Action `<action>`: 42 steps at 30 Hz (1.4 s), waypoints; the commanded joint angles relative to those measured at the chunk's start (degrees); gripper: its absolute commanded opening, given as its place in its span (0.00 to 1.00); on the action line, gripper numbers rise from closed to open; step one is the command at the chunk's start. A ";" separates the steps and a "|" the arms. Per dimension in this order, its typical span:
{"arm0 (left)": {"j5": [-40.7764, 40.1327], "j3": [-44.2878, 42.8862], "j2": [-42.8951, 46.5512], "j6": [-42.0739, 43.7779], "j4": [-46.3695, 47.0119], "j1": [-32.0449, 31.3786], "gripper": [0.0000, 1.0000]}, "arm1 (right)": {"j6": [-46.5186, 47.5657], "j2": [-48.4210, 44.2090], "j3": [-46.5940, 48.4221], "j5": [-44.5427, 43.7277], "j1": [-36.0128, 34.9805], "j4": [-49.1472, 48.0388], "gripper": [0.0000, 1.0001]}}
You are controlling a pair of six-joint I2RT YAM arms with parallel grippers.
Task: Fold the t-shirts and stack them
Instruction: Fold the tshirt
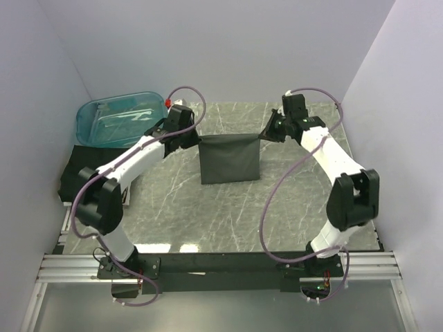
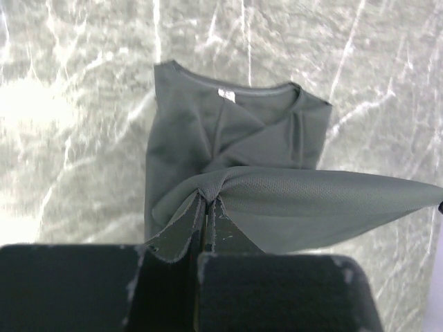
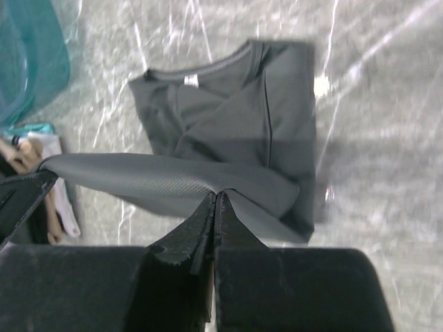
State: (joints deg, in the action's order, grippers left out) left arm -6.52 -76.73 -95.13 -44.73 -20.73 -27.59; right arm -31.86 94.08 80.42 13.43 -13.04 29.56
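- While both end effectors are clamping shut on one edge of a dark grey t-shirt (image 1: pixel 228 160), the garment is sitting mid-tabletop (image 1: pixel 208 218), between the two arms.
- Left end effector (image 2: pixel 208 207) is pinching one corner of that edge, fabric bunching at the tips; right end effector (image 3: pixel 216 202) is pinching the opposite corner.
- Held edge is stretching taut between them and riding above the rest of the shirt.
- Collar end is lying flat on the marble-patterned surface, neckline facing up in both wrist views.
- Sides and sleeves are looking already turned inward, giving a narrow rectangle; judging from this, the lengthwise folds are done and the crosswise fold is under way.
- Remaining, as I am reading it: laying the raised edge down, then stacking.
- Translucent teal tub (image 1: pixel 118 119) is sitting at the far left corner.
- Dark mass (image 1: pixel 77 176) is lying at the left edge below it; whether it is more shirts I cannot tell.
- Small white collar label (image 2: pixel 226 95) is showing inside the neckline; any print on it is too small to read.
- No other brand or writing is showing.
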 commanded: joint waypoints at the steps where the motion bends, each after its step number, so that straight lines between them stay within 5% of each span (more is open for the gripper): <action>1: 2.13 -5.09 -3.38 2.98 0.34 2.36 0.01 | 1.53 3.73 5.35 -1.90 0.73 -0.12 0.00; 12: 8.63 -16.42 -19.20 5.88 1.04 5.18 0.01 | 1.62 17.53 15.20 -5.78 1.87 -0.73 0.00; 21: 10.39 -22.50 -27.30 4.83 -0.01 7.02 0.03 | 1.54 28.34 22.84 -0.69 3.72 -2.14 0.04; 22: 10.65 -22.59 -27.47 4.83 0.34 7.11 0.07 | 1.53 29.48 23.89 0.62 3.90 -2.40 0.07; 25: 11.00 -22.94 -26.87 5.27 0.78 7.20 0.43 | 2.32 31.24 26.88 2.47 4.25 -2.05 0.24; 26: 11.18 -23.03 -26.60 5.62 0.87 7.20 0.73 | 3.02 31.51 27.41 3.00 4.34 -2.14 0.32; 27: 11.70 -22.94 -26.07 5.79 0.87 7.20 0.86 | 3.12 31.60 28.03 3.61 4.60 -1.36 0.51; 28: 11.88 -23.03 -24.94 5.88 0.87 7.20 0.97 | 3.29 31.08 28.90 4.23 4.60 -0.83 0.58; 33: 15.48 -17.96 -19.31 5.10 3.23 6.68 0.99 | 3.03 22.30 20.41 9.31 4.43 -5.89 0.74; 38: 17.85 -8.11 -11.49 2.46 9.98 3.87 0.99 | -2.48 10.01 -0.06 17.75 2.85 -16.62 0.76; 42: 22.95 3.22 -8.32 -2.88 18.49 2.81 0.99 | -9.70 8.57 -11.32 29.70 0.39 -31.46 0.79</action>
State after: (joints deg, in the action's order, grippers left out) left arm 10.92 -79.46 -106.04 -42.98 -11.38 -23.86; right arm -35.16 103.26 74.83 32.29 -10.33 12.21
